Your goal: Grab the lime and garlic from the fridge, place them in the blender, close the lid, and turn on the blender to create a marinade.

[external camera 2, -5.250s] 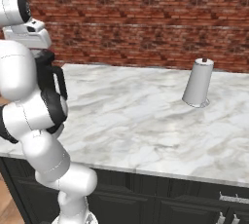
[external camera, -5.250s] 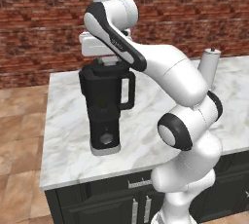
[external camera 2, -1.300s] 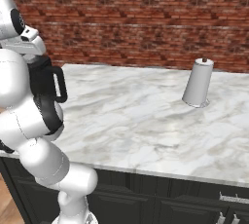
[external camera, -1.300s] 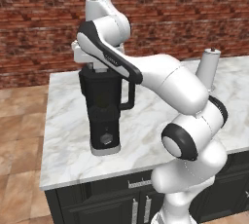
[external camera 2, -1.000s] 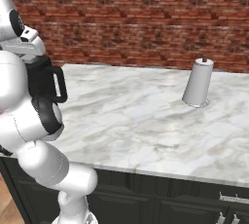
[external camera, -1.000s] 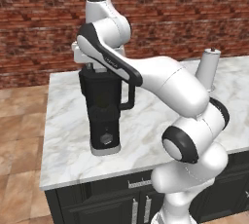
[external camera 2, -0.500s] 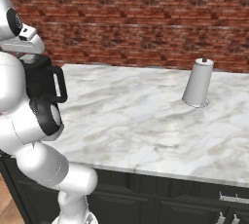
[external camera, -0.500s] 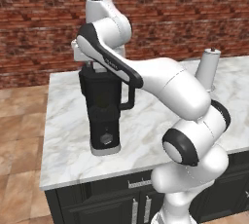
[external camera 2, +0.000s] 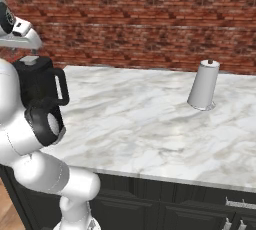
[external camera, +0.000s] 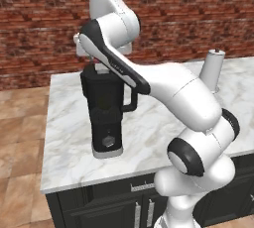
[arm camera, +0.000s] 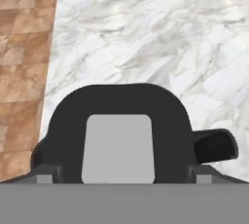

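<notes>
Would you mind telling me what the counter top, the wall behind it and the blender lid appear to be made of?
The counter top looks like polished marble: white with grey veining. The wall looks like rough red-brown brick with pale mortar lines. The lid seems matte black plastic or rubber, with a smooth light grey cap in its centre; the render leaves the exact material open.
</notes>
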Available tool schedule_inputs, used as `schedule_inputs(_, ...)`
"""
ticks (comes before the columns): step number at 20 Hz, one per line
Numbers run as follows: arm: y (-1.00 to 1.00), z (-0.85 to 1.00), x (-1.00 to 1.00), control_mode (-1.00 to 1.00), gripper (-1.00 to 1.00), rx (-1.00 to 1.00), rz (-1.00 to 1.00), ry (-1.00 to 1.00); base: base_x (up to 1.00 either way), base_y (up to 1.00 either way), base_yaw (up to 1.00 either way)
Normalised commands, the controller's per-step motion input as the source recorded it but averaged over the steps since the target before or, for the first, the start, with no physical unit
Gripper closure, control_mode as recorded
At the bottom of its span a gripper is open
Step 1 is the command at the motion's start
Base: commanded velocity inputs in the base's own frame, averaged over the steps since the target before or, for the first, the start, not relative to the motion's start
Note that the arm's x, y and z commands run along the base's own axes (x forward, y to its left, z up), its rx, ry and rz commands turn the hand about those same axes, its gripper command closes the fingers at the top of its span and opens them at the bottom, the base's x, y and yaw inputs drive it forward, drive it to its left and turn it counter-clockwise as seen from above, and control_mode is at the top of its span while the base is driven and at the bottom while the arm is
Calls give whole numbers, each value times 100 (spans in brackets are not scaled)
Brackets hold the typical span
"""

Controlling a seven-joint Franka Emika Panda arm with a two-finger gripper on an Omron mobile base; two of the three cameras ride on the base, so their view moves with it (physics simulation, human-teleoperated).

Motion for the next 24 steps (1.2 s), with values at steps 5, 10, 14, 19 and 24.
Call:
schedule_inputs(5, -5, -2, -87, -100, -100, 0, -1, -32, 0, 0, 0)
schedule_inputs(10, 0, -34, -100, -100, -100, 0, -5, -39, 0, 0, 0)
schedule_inputs(14, -7, -58, -100, -100, -100, 0, -5, -40, 0, 0, 0)
schedule_inputs(19, -11, -87, -100, -100, -100, 0, -8, -26, 0, 0, 0)
schedule_inputs(24, 0, -89, -59, -100, -100, 0, -23, -15, 0, 0, 0)
